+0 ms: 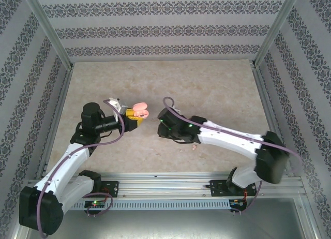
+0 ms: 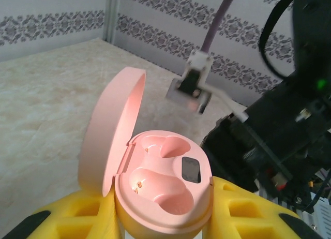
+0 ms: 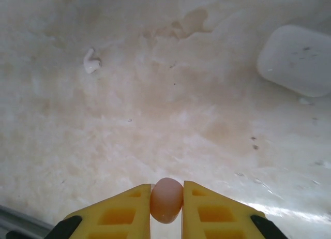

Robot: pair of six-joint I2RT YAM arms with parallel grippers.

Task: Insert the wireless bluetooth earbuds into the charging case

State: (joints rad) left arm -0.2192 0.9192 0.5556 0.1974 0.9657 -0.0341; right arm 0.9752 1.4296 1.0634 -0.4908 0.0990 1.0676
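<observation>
Left gripper (image 1: pixel 134 120): jaws part-closed on the flanks of the pink case (image 2: pixel 163 190), one yellow finger on each side. The squeeze on the base leaves the top free.
Pink case: held off the table (image 1: pixel 207 89) with its mouth tilted up and toward the right arm, probably so a bud can be lowered straight in.
Lid (image 2: pixel 111 130): swung fully back on its hinge to the left in the left wrist view, clear of the opening.
Wells (image 2: pixel 155 184): both empty, with small contact pins visible in the hollows. No bud is seated yet.
Right gripper (image 3: pixel 166 190): jaws almost together, pinching the pink bud (image 3: pixel 167 203) at the fingertips. It hangs just right of the case in the top view, with a gap between them.
Pink bud: held by its sides with its rounded end poking out past the tips. That looks like a way to present the end to a well.
White bud (image 3: pixel 91 62): lies loose on the table, far left in the right wrist view.
White case (image 3: pixel 299 59): flat on the table, far right in that view, well apart from the white bud. It looks shut.
Step, as I judge it: carry the pink bud over to the open case and match it to a well.
</observation>
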